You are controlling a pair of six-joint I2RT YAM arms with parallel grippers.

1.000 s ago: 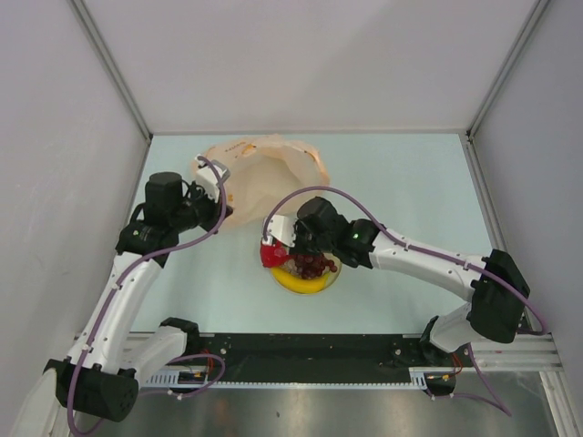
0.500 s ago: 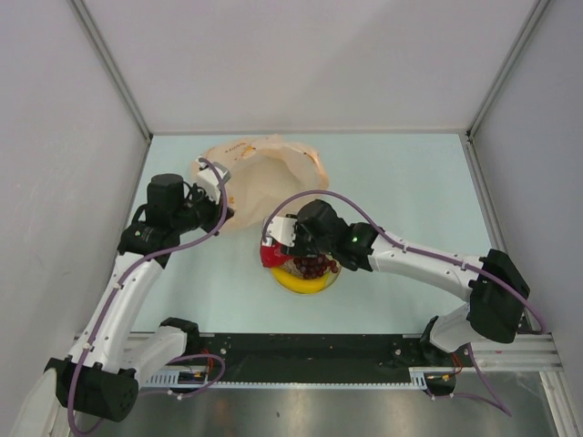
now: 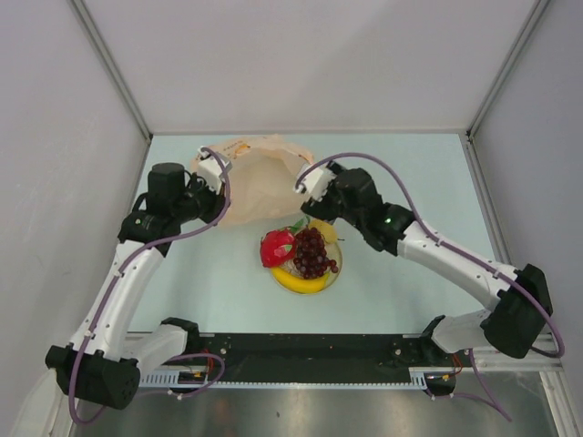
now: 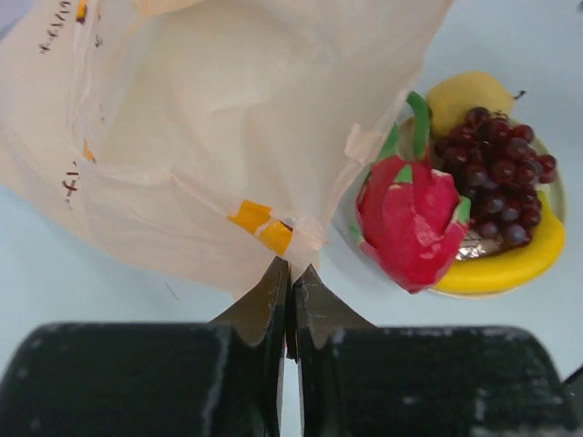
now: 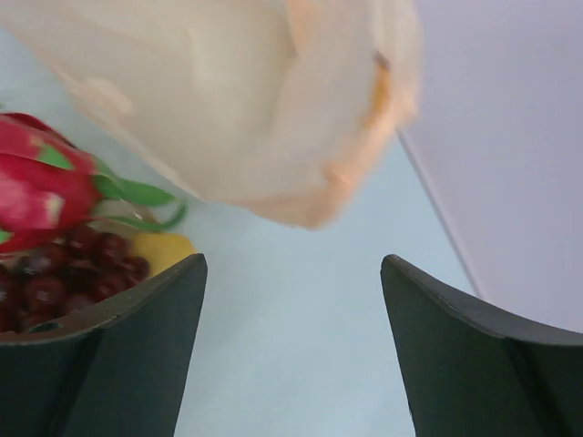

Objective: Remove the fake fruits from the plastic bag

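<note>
The pale orange plastic bag (image 3: pixel 260 177) (image 4: pixel 209 118) (image 5: pixel 246 100) lies slack at the back of the table. My left gripper (image 3: pixel 223 193) (image 4: pixel 291 269) is at the bag's near left edge, its jaws almost together on the bag's taped seam. The fake fruits sit outside the bag on a plate (image 3: pixel 338 266): a red fruit with a green top (image 3: pixel 276 246) (image 4: pixel 410 223) (image 5: pixel 36 196), grapes (image 3: pixel 312 252) (image 4: pixel 496 187), a banana (image 3: pixel 301 284) (image 4: pixel 506 269) and a lemon (image 3: pixel 323 228) (image 4: pixel 465 96). My right gripper (image 3: pixel 305 179) (image 5: pixel 291 264) hangs open and empty between the bag and the plate.
Grey walls enclose the pale blue table on three sides, with the right wall close in the right wrist view. The arms' bases and a black rail run along the near edge.
My right gripper has opened, left the red fruit on the plate and pulled back toward the bag's right side. The left gripper has shifted slightly toward the back with the bag.
</note>
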